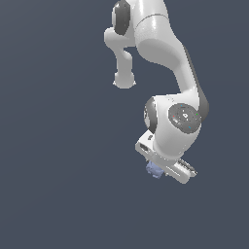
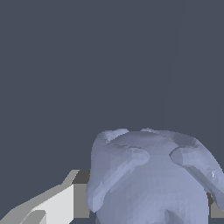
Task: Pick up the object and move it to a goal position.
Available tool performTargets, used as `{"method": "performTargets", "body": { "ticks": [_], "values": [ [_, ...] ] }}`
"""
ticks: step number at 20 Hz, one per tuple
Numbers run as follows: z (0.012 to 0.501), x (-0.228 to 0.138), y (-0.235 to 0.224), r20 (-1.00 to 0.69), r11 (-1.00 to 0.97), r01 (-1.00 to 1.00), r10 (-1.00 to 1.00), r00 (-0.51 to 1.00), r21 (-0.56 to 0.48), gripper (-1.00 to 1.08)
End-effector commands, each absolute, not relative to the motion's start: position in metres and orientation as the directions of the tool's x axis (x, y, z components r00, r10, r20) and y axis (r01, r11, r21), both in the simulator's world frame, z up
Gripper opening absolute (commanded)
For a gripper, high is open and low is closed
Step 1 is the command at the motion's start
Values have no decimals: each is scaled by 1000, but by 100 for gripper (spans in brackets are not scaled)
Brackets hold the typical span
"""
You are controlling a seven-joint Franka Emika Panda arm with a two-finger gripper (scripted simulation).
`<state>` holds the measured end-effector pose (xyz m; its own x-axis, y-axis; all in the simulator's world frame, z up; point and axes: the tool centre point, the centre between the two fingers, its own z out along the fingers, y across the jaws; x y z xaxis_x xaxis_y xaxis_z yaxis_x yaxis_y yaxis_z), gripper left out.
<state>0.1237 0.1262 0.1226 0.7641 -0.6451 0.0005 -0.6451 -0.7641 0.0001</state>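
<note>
The object (image 1: 154, 169) is a small, knobbly, pale periwinkle lump at the tip of the white gripper (image 1: 157, 172), low in the exterior view and right of centre. In the wrist view the object (image 2: 148, 175) looms large and sits between the two fingers. One white finger (image 2: 57, 204) presses against one side of it, and a sliver of the other finger (image 2: 215, 210) shows at the opposite side. The gripper is shut on the object. The goal position is out of view.
The white arm (image 1: 160, 48) comes down from the top of the exterior view, and its base link (image 1: 124, 78) is behind it. Around it is only a plain dark grey-blue background with no edges or other objects.
</note>
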Motion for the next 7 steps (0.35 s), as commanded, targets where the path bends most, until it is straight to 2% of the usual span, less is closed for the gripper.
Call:
{"method": "performTargets", "body": {
  "ticks": [1, 7],
  "values": [
    [127, 127, 128, 0, -764, -645, -645, 764, 1, -100],
    [129, 130, 129, 0, -764, -645, -645, 764, 0, -100]
  ]
}}
